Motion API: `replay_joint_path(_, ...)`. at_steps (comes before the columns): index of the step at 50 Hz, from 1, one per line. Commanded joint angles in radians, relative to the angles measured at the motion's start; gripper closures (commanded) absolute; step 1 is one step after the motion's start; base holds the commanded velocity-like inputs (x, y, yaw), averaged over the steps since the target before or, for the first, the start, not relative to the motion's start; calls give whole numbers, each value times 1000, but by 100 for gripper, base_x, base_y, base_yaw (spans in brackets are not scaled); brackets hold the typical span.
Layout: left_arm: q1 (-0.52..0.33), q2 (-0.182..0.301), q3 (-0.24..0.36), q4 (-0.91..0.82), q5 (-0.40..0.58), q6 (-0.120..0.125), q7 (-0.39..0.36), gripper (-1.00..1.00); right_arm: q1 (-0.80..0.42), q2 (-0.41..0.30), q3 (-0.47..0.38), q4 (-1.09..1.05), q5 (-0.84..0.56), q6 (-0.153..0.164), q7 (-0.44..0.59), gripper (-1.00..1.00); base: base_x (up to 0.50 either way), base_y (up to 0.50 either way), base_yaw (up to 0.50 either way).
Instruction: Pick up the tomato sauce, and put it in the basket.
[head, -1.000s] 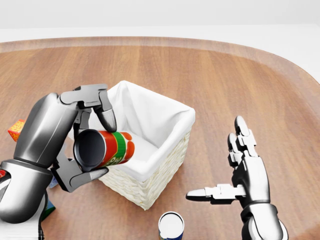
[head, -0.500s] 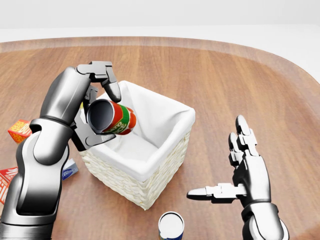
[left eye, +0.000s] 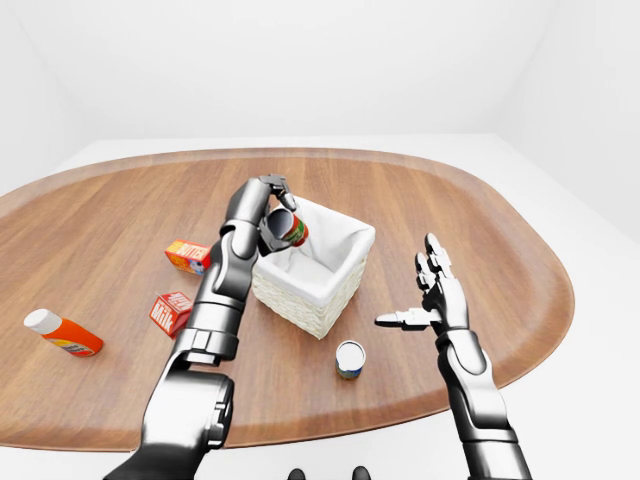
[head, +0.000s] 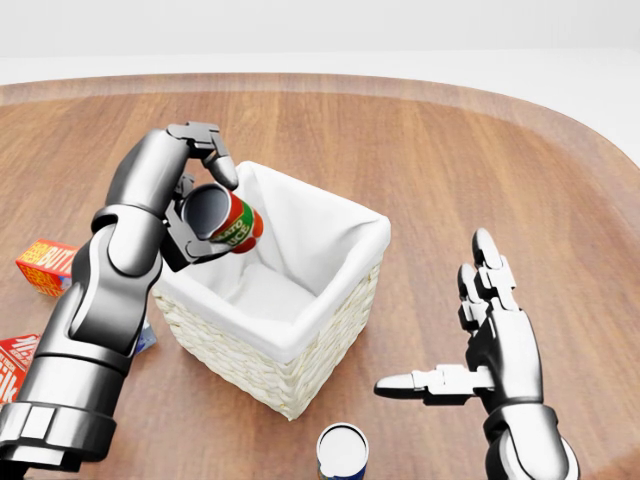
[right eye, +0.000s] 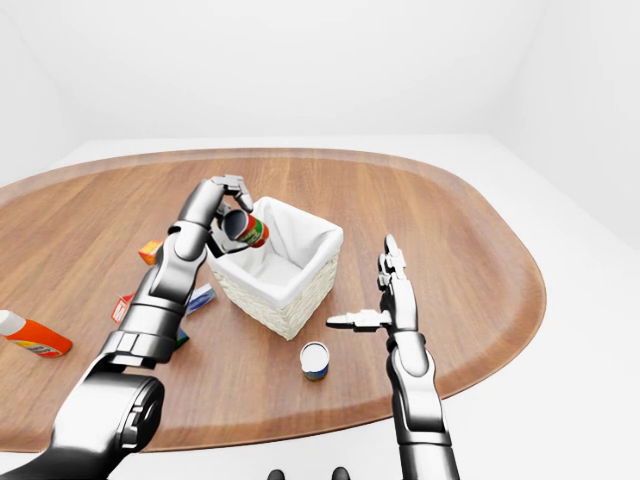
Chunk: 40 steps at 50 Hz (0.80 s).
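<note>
left hand (head: 195, 215) clamping round the tomato sauce (head: 228, 221), tilting it over the basket (head: 290, 345) mouth, probably for the drop | basket sitting mid-desk (head: 450, 150) | right hand (head: 490, 345) hanging splayed, holding nothing, toward the desk's near right edge

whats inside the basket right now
Only its white cloth liner shows inside the basket. The tomato sauce can, gripped by the left hand, hides the liner's upper-left corner.
</note>
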<state>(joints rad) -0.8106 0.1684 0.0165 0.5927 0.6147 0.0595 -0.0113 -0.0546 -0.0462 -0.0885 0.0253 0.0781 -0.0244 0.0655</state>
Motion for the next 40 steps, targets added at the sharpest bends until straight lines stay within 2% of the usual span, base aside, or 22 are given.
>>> replay_joint_path(1, -110, 8, 0, 213, -19, -65, 74, 100, 4, 1, 1, 1, 0, -5, 1, -100, 0, 0, 0)
replay_joint_path(12, -164, 2, -7, 278, -20, -82, 88, 100, 2, -1, -1, -3, 4, 1, 2, -100, 0, 0, 0)
replay_joint_path(15, -183, 2, -7, 323, -21, -99, 104, 100, 3, -1, -2, -5, 5, 3, 2, -100, 0, 0, 0)
replay_joint_path(22, -196, 0, -9, 352, -21, -106, 113, 100, 0, -1, -3, -1, 6, 2, 2, -100, 0, 0, 0)
replay_joint_path(29, -230, 2, -13, 459, -17, -147, 153, 100, 3, 0, -1, -8, 5, 5, 2, -100, 0, 0, 0)
replay_joint_path(40, -268, -5, -22, 569, 7, -147, 177, 100, 5, 1, 0, -13, 4, 7, 1, -100, 0, 0, 0)
